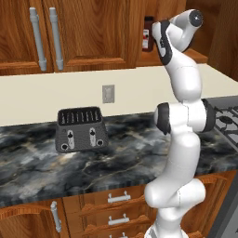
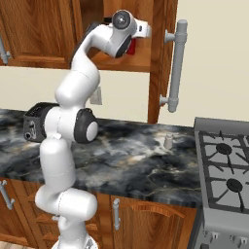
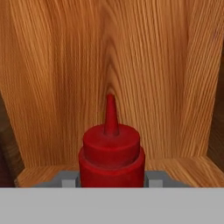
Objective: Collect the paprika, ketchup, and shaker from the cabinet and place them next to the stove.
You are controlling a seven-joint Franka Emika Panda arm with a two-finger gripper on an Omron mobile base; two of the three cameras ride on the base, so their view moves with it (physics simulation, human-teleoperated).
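My fingers point(image 3: 66, 179) flanked the slim red ketchup squeeze bottle point(image 3: 111, 151) inside the reddish wooden cabinet nook point(image 3: 175, 65), seemingly clamped for lifting out; small pale shaker point(image 2: 168, 141) already beside grey stove point(image 2: 226, 165).

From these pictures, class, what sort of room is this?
A kitchen, rendered: a stove with black grates, a dark marble counter bearing a toaster, and wooden cabinets above.

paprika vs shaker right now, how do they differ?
The paprika is a dark jar with a white-and-red label; the shaker is small and pale. The paprika stands in the cabinet; the shaker stands on the counter left of the stove. Both are upright.
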